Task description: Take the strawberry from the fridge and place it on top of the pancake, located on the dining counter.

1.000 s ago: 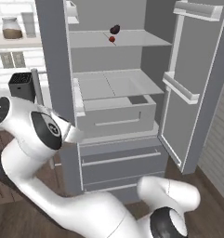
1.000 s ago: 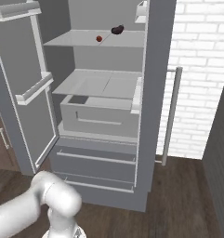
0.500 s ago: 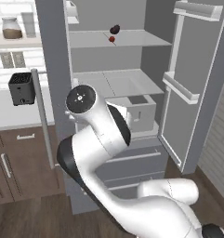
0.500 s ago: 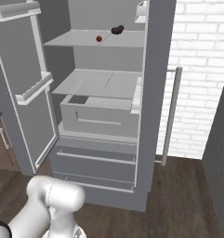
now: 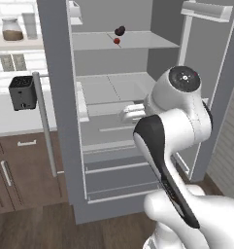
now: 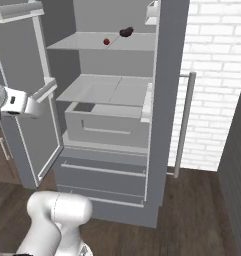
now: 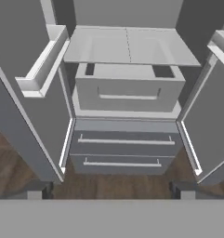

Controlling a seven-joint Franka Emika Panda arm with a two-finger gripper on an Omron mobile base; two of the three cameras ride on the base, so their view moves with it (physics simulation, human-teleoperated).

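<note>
The fridge [image 5: 55, 97] stands with both French doors swung wide, and its two lower drawers [image 7: 125, 148] are closed. On its upper shelf lies the tiny red strawberry [image 5: 117, 41] [image 6: 106, 41], just in front of a larger dark maroon lump [image 5: 120, 30]. My gripper [image 7: 109, 191] is open, its dark fingertips [image 7: 35, 189] far apart with nothing between them. It hangs in front of the fridge at the level of the middle shelf, well below the strawberry. The white hand [image 5: 132, 113] points into the fridge. The pancake and the dining counter are out of view.
A pale crisper drawer [image 6: 109, 120] juts out under the middle shelf. Door bins [image 7: 41, 69] project from both open doors. A black toaster [image 5: 22, 92] sits on the wall counter over dark brown cabinets [image 5: 16, 165]. A white brick wall [image 6: 217, 75] is on the right.
The arm has swung from the left side across to the front of the open fridge and risen. The fridge and the strawberry have not moved.
</note>
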